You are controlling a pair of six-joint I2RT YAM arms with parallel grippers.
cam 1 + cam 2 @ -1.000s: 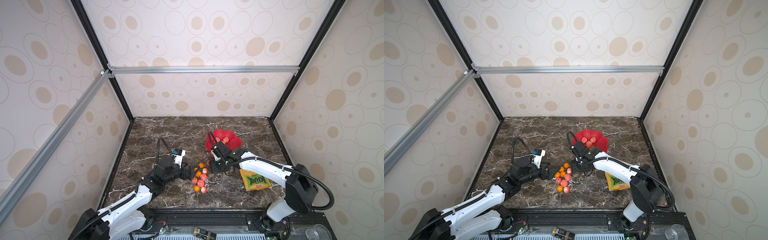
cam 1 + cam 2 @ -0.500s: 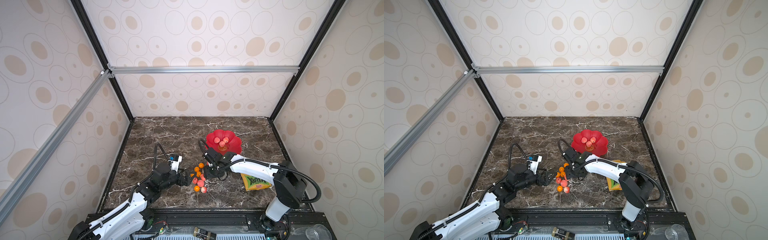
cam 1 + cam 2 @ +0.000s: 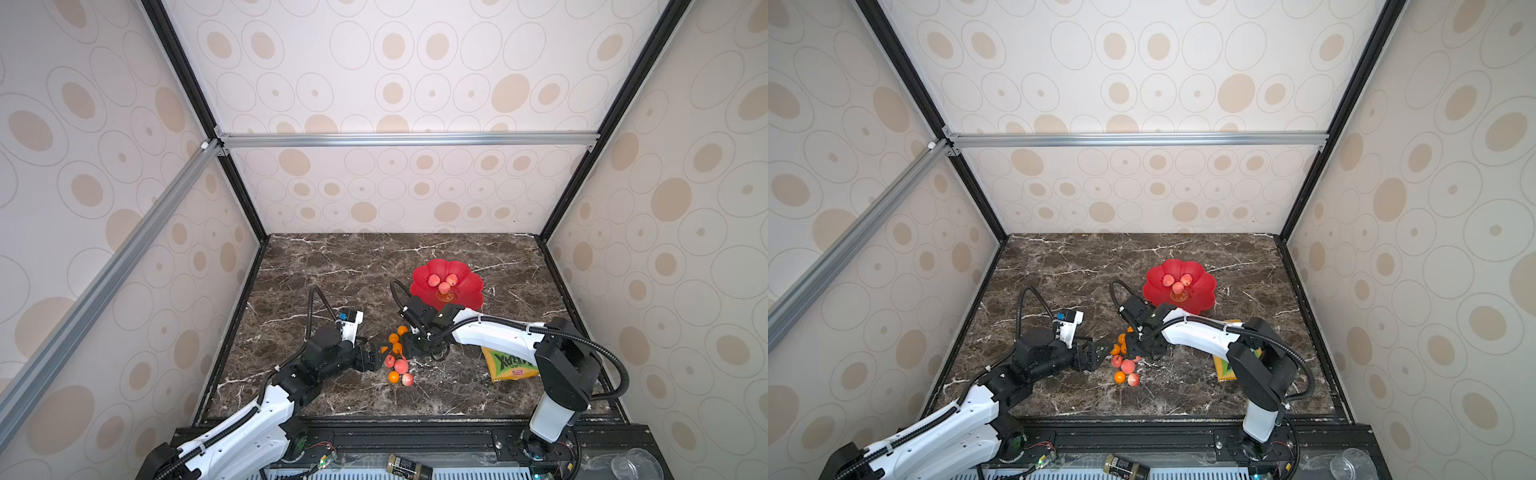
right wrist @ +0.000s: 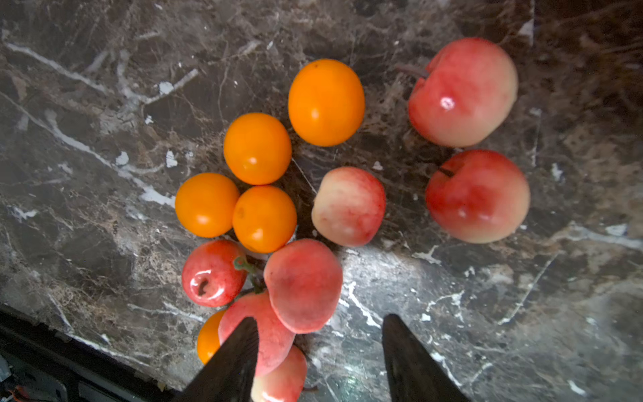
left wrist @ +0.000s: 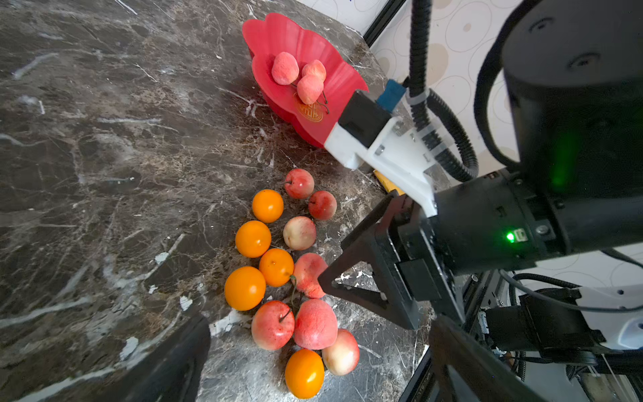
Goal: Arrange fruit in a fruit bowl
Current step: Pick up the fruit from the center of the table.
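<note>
Where cream wallpaper [image 3: 395, 75] with tan ovals closes in three sides, crossed by two silver bars [image 3: 407, 139], a dark brown marble desk [image 3: 332, 266] with white veins carries everything. Two white-and-black arms [image 3: 494, 332] reach in from its front edge.

The left hand [image 3: 377, 357] gapes as wide as it goes and grips nothing, its fingers pointing at the heap of fruit. The right hand [image 4: 320, 318] stands about half open over the same heap, fingers aimed down, with nothing clamped between them. One finger overlaps a pink fruit in the wrist view, and I cannot tell whether it touches.

One red bowl [image 3: 469, 291] sits level, mouth up, right of the desk's centre, just behind the right wrist. Three pink fruits [image 3: 444, 286] bunch on the far side of its gold emblem [image 3: 445, 296].

One yellow-green bag [image 3: 509, 365] lies flat, partly under the right arm.

Twelve fruits lie on the desk between the hands: seven pink-red [image 5: 299, 232], five orange [image 5: 253, 239]. The heap's long axis runs from the bowl's side toward the front edge.
</note>
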